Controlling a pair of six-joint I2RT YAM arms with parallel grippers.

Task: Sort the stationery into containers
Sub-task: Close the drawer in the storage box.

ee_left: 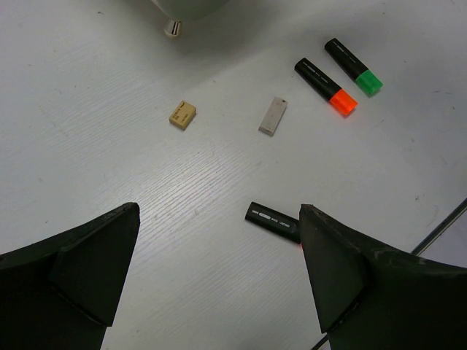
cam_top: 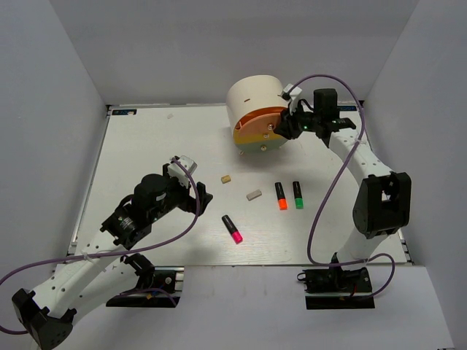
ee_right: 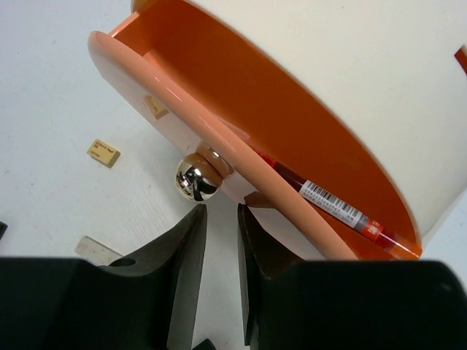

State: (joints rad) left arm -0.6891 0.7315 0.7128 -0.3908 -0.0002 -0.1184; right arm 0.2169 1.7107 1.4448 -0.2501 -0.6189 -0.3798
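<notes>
White wood-grain worktop (cam_top: 146, 146), walled in white on three sides. Organiser (cam_top: 252, 91) stands upper centre, its salmon drawer (ee_right: 241, 95) pulled out with a pen (ee_right: 332, 206) inside. Highlighters (cam_top: 281, 195) and erasers (cam_top: 254, 195) lie mid-frame, with open surface along the left edge. Left pincer (cam_top: 191, 182) is spread wide. Right pincer (ee_right: 221, 215) is narrowly parted and empty below the knob (ee_right: 195, 179).

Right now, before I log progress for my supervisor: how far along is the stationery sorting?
Done: one pen lies in the open orange top drawer. In hand: nothing held; the right gripper sits just short of that drawer's knob, and the open left gripper hovers by the pink highlighter. Left: it, the orange highlighter, green highlighter, tan eraser and grey eraser on the table.
</notes>
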